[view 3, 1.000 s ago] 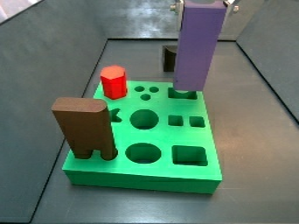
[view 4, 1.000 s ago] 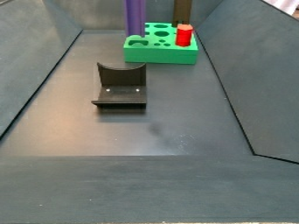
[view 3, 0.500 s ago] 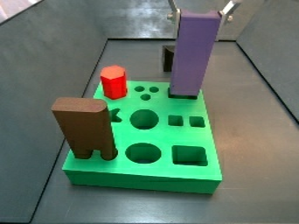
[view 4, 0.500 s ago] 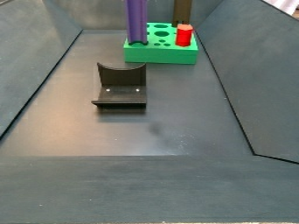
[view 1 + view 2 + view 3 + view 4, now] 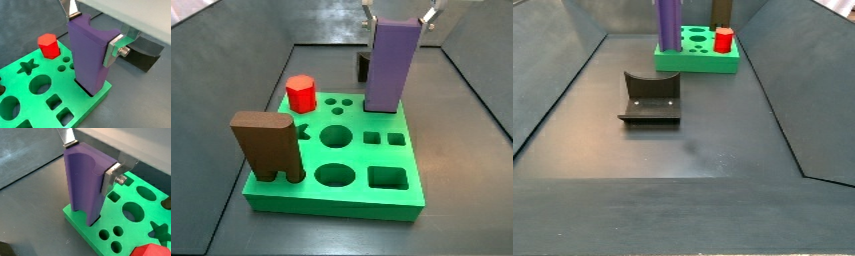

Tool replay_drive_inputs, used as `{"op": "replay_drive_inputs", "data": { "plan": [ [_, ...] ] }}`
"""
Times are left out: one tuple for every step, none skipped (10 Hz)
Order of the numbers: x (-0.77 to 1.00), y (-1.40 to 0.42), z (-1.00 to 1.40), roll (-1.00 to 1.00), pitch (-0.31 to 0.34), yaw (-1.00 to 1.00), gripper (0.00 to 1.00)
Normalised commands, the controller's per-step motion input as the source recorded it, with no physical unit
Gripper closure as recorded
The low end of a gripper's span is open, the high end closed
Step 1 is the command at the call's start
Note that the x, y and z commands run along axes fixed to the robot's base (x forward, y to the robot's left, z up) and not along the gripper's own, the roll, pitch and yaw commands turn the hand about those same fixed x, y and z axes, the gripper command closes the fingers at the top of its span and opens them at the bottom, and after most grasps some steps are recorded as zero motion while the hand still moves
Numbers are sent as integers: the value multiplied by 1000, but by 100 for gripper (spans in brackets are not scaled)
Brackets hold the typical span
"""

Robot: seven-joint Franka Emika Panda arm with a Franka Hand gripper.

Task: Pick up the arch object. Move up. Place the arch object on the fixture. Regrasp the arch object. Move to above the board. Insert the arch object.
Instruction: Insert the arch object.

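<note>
The gripper point(image 5: 90, 25) stands over the far edge of the board point(image 5: 83, 112), its two silver fingers point(image 5: 115, 49) clamped on the upper end of the arch object point(image 5: 90, 55). In both wrist views one plate presses flat against a side of the purple block near its top, and the other plate point(image 5: 67, 136) meets the opposite side; the jaws are closed on the block with no gap showing.

The arch object point(image 5: 392, 62) hangs upright from the gripper, long axis vertical. Its lower end reaches down to a slot in the board's top at the edge, and in a wrist view point(image 5: 83, 185) the bottom appears to sit just inside that opening, though how deep it goes cannot be told.

Below the gripper, the board point(image 5: 305, 195) lies flat, bright green, with round, square and star-shaped holes. Near the block, on the same far side of the board, a red peg point(image 5: 301, 94) stands upright in a hole. Further from the gripper, at the opposite corner, a tall brown block point(image 5: 263, 145) stands upright in the board.

Well apart from the gripper and the board, the fixture point(image 5: 651, 97) sits alone on the dark floor point(image 5: 700, 150), with nothing on it. In a wrist view a dark piece point(image 5: 143, 54) lies just behind the fingers.
</note>
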Motion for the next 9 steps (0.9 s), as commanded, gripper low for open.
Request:
{"op": "replay_drive_inputs", "data": {
  "plan": [
    [0,0,-69,-203,0,0,100],
    [0,0,0,-229,0,-14,100],
    [0,0,-43,-210,0,-14,100],
    [0,-31,-20,-191,0,0,100],
    [43,-26,-120,-161,0,0,100],
    [23,0,-351,-36,0,0,100],
    [0,0,-486,0,0,0,100],
    [0,-37,-560,71,0,0,100],
    [0,-37,-517,110,0,0,100]
  ]
}}
